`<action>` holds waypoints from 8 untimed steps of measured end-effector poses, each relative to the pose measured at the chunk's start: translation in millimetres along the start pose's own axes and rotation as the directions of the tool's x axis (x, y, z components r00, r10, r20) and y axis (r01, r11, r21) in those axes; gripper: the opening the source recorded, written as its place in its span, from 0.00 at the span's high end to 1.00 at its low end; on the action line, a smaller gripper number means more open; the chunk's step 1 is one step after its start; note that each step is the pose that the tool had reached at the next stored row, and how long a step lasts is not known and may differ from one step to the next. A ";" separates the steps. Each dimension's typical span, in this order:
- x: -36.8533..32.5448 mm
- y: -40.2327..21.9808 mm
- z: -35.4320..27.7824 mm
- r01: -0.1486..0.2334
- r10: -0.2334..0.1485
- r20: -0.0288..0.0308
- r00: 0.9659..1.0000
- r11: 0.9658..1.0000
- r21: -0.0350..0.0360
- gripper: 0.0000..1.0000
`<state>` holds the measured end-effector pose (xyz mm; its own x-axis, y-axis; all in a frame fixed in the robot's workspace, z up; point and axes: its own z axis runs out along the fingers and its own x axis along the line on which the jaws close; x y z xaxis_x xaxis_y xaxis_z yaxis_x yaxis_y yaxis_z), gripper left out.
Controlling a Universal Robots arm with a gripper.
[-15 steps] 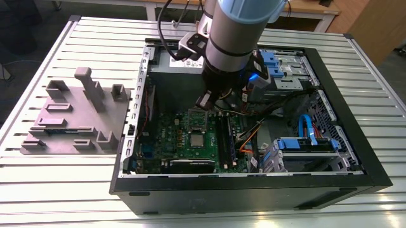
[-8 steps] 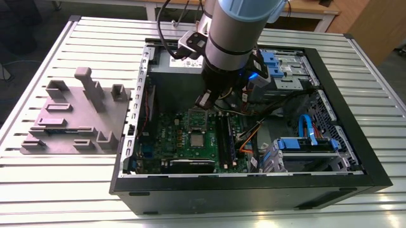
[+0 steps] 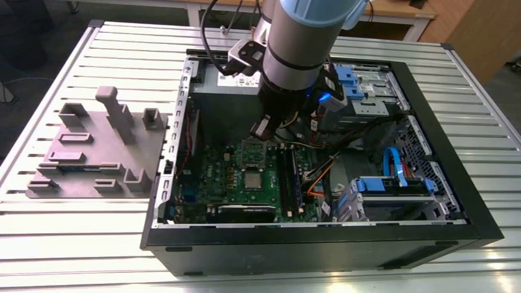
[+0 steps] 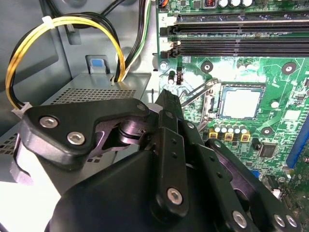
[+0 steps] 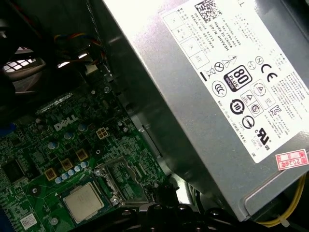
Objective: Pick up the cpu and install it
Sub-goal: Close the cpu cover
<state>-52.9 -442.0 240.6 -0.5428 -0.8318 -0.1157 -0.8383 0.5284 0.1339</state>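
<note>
I am hovering inside the open computer case (image 3: pixel 423 116), which is lying on the slatted worktop (image 3: pixel 65 244). My end effector (image 3: pixel 263 128) is hanging above the far part of the green motherboard (image 3: pixel 216 177), close to the grey power supply (image 5: pixel 207 87). It is clenched shut, and I am seeing nothing held in it.

The cpu (image 4: pixel 240 103) is lying flat in its socket in the middle of the motherboard, shiny side up, well apart from my end effector. In the exterior view the cpu (image 3: pixel 254 179) is sitting just to that view's left of the long black memory sticks (image 3: pixel 287 177). In the first wrist view the cpu (image 5: pixel 83 202) is showing with the metal socket frame (image 5: pixel 120 186) just beside it. A thin lever (image 4: pixel 198 92) next to the socket seems to be standing up at a slant.

I am judging the chip to be light and stiff, with a smooth top that would be slippery. Its underside and the socket contacts are likely fragile, so tilting or dragging would be risky. I am thinking the place to take hold is two opposite edges, squarely and gently, though little edge is standing proud of the frame.

A grey parts fixture (image 3: pixel 97 146) is resting on the worktop at the exterior view's left.
</note>
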 end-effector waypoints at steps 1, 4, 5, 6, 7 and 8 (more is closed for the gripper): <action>0.0 0.0 -0.2 0.000 0.000 0.000 1.000 1.000 0.000 0.89; -0.1 0.1 -0.7 0.000 0.000 0.000 1.000 1.000 0.000 0.89; -0.1 0.1 -0.8 0.000 0.000 0.000 1.000 1.000 0.000 0.89; -0.1 0.2 -0.9 0.000 0.000 0.000 1.000 1.000 0.000 0.89; -0.1 0.2 -0.9 0.000 0.000 0.000 1.000 1.000 0.000 0.89; -0.1 0.2 -0.9 0.000 0.000 0.000 1.000 1.000 0.000 0.89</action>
<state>-53.0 -442.0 241.5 -0.5429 -0.8318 -0.1157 -0.8383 0.5286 0.1339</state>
